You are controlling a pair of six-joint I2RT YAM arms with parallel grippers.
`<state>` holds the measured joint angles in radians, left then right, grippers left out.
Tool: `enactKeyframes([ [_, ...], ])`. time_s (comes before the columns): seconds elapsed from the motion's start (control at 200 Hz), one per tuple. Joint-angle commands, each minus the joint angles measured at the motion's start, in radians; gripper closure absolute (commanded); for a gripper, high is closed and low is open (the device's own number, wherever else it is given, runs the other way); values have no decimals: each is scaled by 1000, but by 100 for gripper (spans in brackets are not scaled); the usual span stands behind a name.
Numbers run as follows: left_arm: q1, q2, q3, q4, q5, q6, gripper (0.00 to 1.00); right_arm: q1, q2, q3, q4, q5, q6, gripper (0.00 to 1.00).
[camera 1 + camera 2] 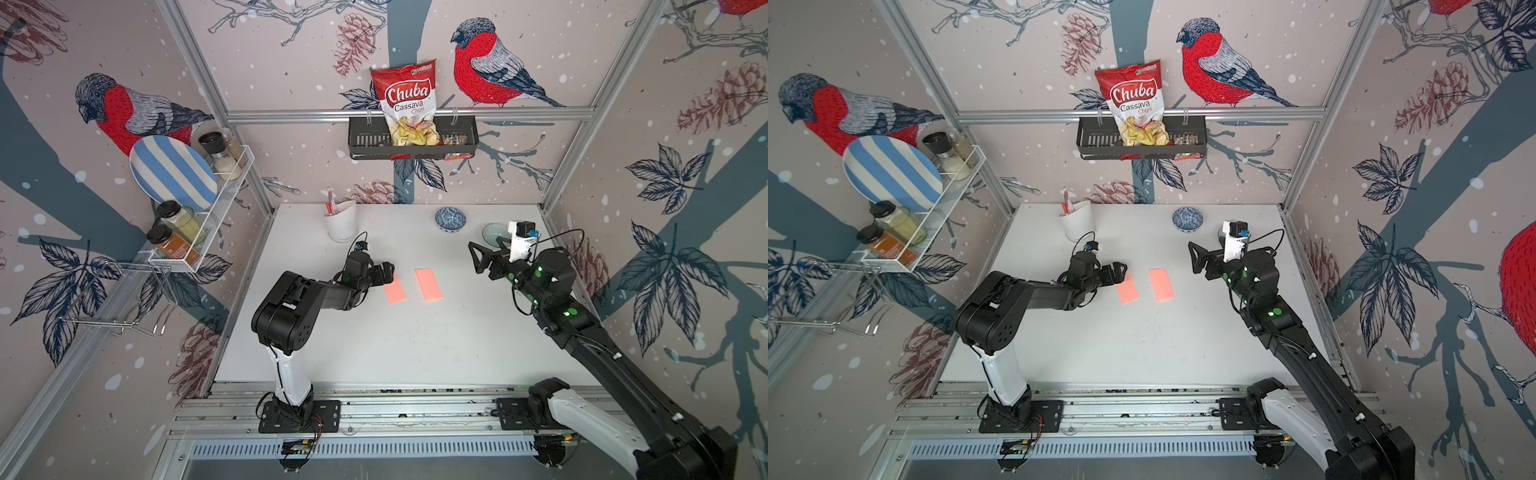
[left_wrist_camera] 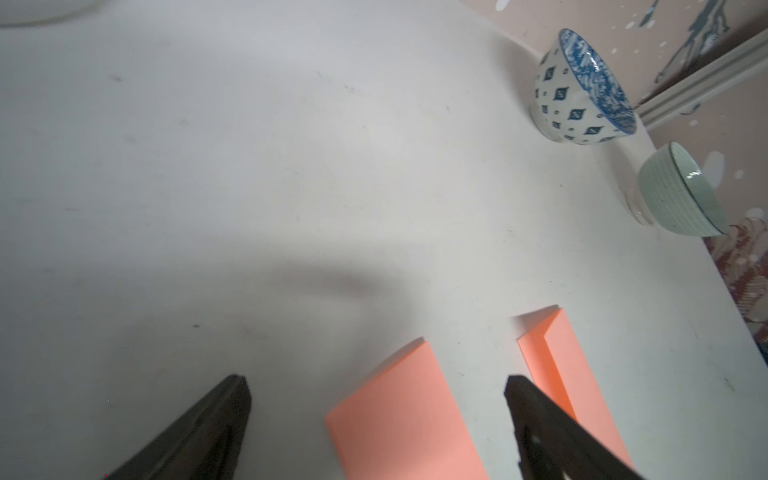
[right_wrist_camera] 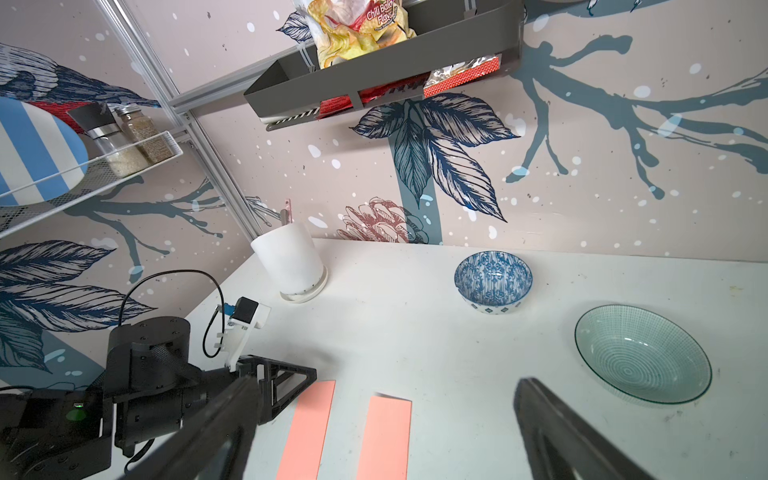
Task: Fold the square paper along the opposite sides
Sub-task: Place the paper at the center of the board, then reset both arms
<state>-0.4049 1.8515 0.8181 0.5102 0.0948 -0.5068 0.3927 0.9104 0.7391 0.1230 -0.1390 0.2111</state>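
Note:
Two pink papers lie side by side mid-table, each folded into a narrow rectangle. In both top views the left paper (image 1: 394,289) (image 1: 1127,287) has its far end just under my left gripper (image 1: 384,272) (image 1: 1117,272). That gripper is open and holds nothing. In the left wrist view this paper (image 2: 407,415) lies flat between the spread fingers, with my left gripper (image 2: 376,382) above it. The right paper (image 1: 429,284) (image 2: 573,374) has its folded layer slightly raised. My right gripper (image 1: 476,257) (image 3: 386,381) hovers open and empty, off to the right of both papers (image 3: 309,432) (image 3: 386,436).
A white utensil holder (image 1: 340,222) stands at the back of the table. A blue patterned bowl (image 1: 450,219) and a pale green bowl (image 1: 494,235) sit at the back right, near my right gripper. A wire spice rack (image 1: 199,224) and a black shelf (image 1: 411,137) hang on the walls.

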Motion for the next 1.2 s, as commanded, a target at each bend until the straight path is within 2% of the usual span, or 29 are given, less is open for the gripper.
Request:
enactKeyframes([
  [0.0, -3, -57, 10, -101, -141, 63, 2, 1, 2, 0, 27, 18, 4, 0],
  [0.1, -3, -154, 1, -95, -260, 106, 2, -4, 9, -10, 40, 74, 5, 0],
  [0.24, -3, -330, -71, 7, -551, 224, 3, -28, 42, -54, 93, 227, 15, 0],
  [0.34, -3, -434, -182, 183, -740, 350, 3, -66, 73, -114, 158, 335, 24, 0],
  [0.41, -2, -472, -288, 394, -855, 456, 3, -103, 95, -182, 246, 417, 23, 0],
  [0.52, 0, -449, -467, 769, -875, 668, 4, -167, 142, -337, 507, 530, 21, 1],
  [0.615, 11, -266, -620, 1279, -792, 860, 8, -228, 215, -428, 703, 560, 0, 0],
  [0.635, 13, -246, -605, 1289, -772, 903, 11, -237, 240, -437, 739, 557, -10, 0],
  [0.68, 7, -224, -567, 1238, -764, 966, 10, -252, 295, -445, 796, 544, -44, 0],
  [0.72, 1, -187, -566, 1288, -763, 994, 10, -258, 367, -435, 852, 543, -85, 0],
  [0.75, -2, -180, -556, 1290, -776, 1015, 8, -258, 380, -406, 816, 533, -93, 0],
  [0.79, -6, -180, -552, 1290, -817, 1012, 6, -262, 393, -358, 734, 494, -123, 0],
  [0.85, -6, -223, -576, 1290, -863, 970, 5, -264, 421, -354, 770, 501, -150, 0],
  [0.95, 4, -341, -662, 1284, -865, 886, 5, -264, 419, -387, 808, 499, -187, 0],
  [1.036, 26, -425, -687, 1168, -899, 845, 5, -271, 434, -401, 818, 500, -185, 0],
  [1.131, 97, -521, -695, 923, -813, 699, 5, -271, 486, -430, 887, 487, -194, 0],
  [1.191, 156, -552, -720, 878, -734, 596, 6, -273, 507, -455, 946, 476, -197, 0],
])
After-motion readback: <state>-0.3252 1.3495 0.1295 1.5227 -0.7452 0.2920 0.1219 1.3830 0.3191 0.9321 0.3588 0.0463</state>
